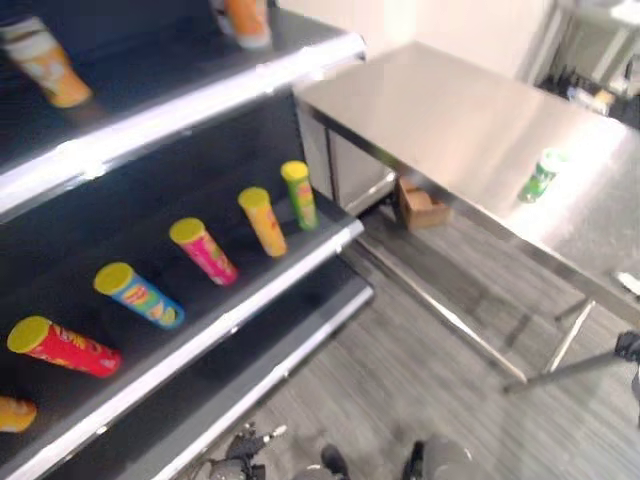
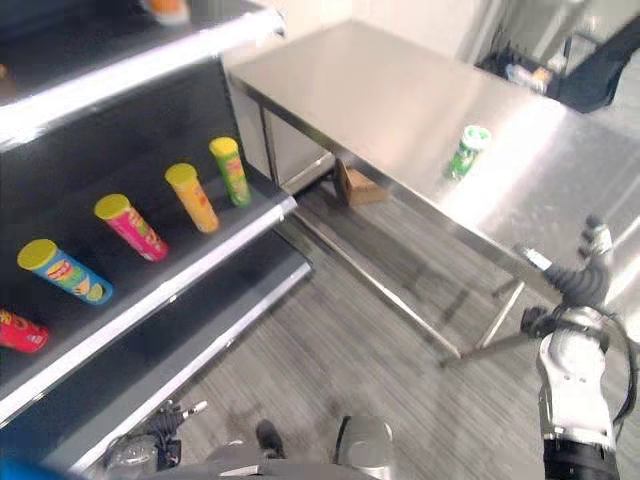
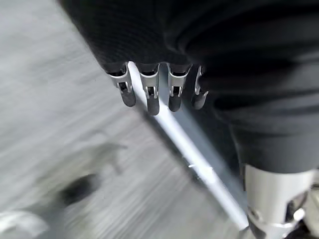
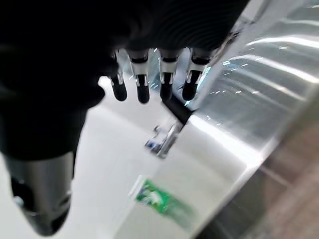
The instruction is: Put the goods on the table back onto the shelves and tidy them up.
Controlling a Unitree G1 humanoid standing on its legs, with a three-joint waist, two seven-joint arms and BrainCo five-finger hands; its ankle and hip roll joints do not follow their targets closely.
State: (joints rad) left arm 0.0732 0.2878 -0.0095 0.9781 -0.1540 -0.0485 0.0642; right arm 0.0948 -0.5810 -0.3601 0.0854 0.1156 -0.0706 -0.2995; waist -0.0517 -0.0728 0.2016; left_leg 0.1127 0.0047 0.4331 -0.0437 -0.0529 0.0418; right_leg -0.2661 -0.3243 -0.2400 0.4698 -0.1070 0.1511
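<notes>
Left eye view: green can (image 1: pixel 541 174) lies on the steel surface (image 1: pixel 470 110); six cans lie on the middle shelf (image 1: pixel 250 290). Right eye view: right hand (image 2: pixel 580 285) hovers at the surface edge. Left wrist view: left hand (image 3: pixel 154 84) fingers relaxed, holding nothing. Right wrist view: fingers (image 4: pixel 142 84) relaxed, empty, above the can.

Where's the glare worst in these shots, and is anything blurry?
Left eye view: bright glare on the steel table around the green can and along the shelf edge. Left wrist view: the floor is motion-smeared. Right wrist view: the green can is blurred and the table streaked with highlights.
</notes>
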